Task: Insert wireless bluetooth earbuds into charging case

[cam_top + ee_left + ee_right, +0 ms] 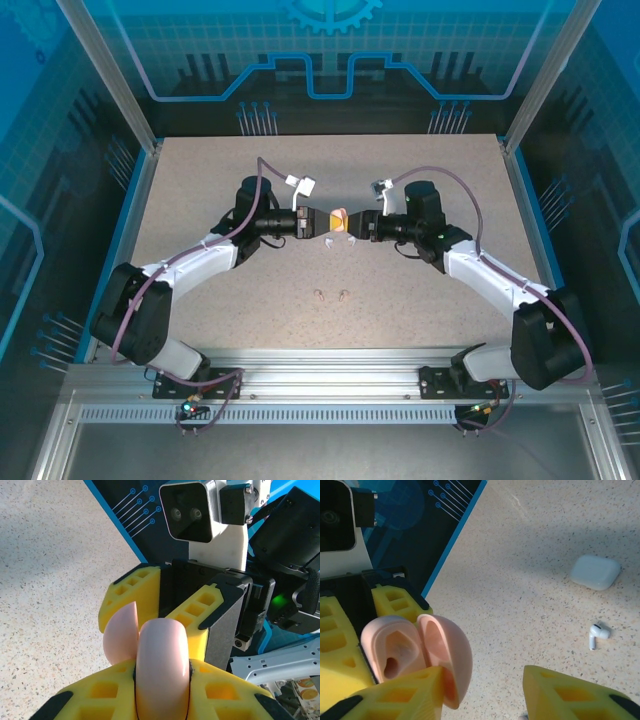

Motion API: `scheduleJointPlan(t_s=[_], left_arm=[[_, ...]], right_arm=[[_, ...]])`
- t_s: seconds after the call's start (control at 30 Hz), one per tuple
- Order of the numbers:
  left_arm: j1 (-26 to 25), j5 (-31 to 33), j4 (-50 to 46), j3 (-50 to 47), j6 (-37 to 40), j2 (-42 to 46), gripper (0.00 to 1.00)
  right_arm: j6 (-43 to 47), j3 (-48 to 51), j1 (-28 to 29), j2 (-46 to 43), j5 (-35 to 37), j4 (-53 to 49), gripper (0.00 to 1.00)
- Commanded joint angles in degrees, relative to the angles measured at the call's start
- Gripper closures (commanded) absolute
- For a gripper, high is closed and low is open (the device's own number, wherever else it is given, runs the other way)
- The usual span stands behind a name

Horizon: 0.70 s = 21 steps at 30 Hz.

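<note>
Two pinkish-tan earbuds [319, 294] [344, 294] out on the speckled table [200, 180]. Lie side by side without touching, toward the arm bases and well apart from the grippers. In the right wrist view, one white earbud [596, 634] on its side on the table, stem pointing down and left. Sits near a shut white charging case [595, 572], but clear of it.

Between the two arms, over the middle of the table, the pink charging case [390, 652]. Lid [447, 650] swung open on its hinge, with moulded wells showing inside the body.

Clamped at the body by the left gripper [162, 680], its yellow fingers [90, 695] pressed tight against both sides of the rounded shell. Facing it, the right gripper [482, 675] with jaws spread. One yellow finger [395, 695] lies right against the open lid, the other stands well clear across a stretch of bare table. Grips nothing.

From above, the left gripper [312, 222] and right gripper [358, 226] are nearly tip to tip, with the pink case [338, 218] a small peach spot between them. Behind the right gripper's fingers, in the left wrist view, a white wrist camera [192, 510] and a green light [280, 600] on the black arm body. Around the table, blue printed walls [330, 60] and an aluminium rail [330, 385] along the near edge.
</note>
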<state>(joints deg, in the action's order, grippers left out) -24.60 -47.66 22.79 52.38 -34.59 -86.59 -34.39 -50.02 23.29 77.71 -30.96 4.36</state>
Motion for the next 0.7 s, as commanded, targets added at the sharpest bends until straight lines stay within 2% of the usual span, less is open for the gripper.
scheduleJointPlan(t_s=[0.0, 0.3, 0.4, 0.53, 0.67], left_arm=[[-0.6, -1.5, 0.9, 1.6, -0.9, 0.0, 1.00], [-0.9, -1.2, 1.1, 1.8, -1.1, 0.0, 1.00], [-1.1, -1.0, 1.2, 1.7, -1.2, -0.2, 1.00], [-1.3, -0.3, 1.2, 1.7, -1.3, -0.6, 1.00], [-1.3, 1.2, 1.2, 1.6, -1.3, -0.7, 0.97]], right_arm=[[0.6, -2.1, 0.7, 0.7, 0.0, 0.2, 0.60], [1.2, -3.1, 1.4, 1.3, -0.5, -0.4, 0.82], [1.3, -3.5, 1.5, 1.3, -0.5, -0.8, 0.87], [1.9, -4.5, 1.4, 1.4, 0.1, -2.7, 0.99], [3.2, -6.5, 1.4, 1.3, 0.9, -5.8, 1.00]])
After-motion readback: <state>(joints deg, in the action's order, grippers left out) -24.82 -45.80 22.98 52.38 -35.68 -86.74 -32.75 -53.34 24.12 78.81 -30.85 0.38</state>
